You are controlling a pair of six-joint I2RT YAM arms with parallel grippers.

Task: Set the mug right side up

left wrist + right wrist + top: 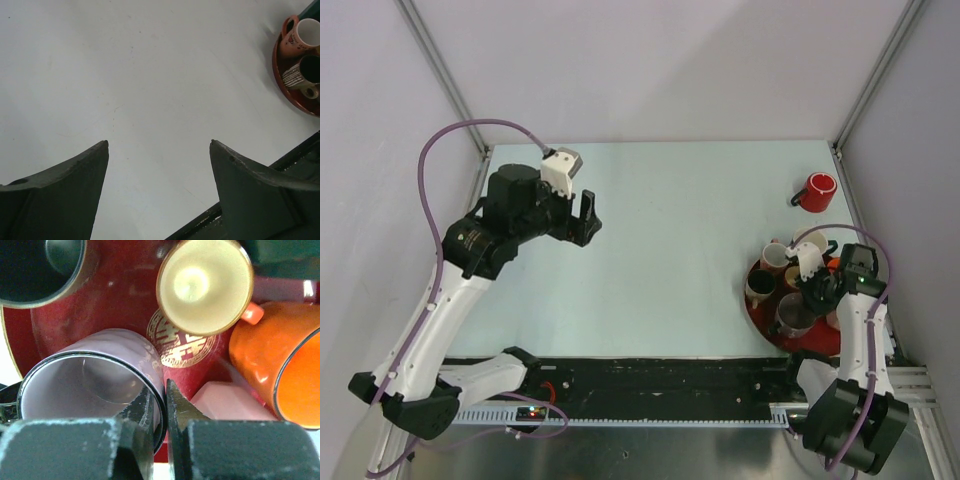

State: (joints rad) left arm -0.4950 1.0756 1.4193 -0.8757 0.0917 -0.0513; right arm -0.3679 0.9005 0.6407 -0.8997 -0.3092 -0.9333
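Observation:
A lavender mug [95, 375] sits on the red tray [125, 295] with its mouth facing the wrist camera. My right gripper [159, 390] is shut on its wall at the rim, one finger inside and one outside. In the top view this mug [793, 312] is at the tray's near side, under my right gripper [807, 295]. My left gripper [585, 215] is open and empty, high over the table's left middle; it also shows in the left wrist view [159, 145] with only bare table between the fingers.
The tray [820, 345] at the near right also holds a cream mug [202, 285], an orange mug [272, 365], a dark mug [40, 270] and a pink piece [230, 402]. A red mug [815, 192] stands apart at the far right.

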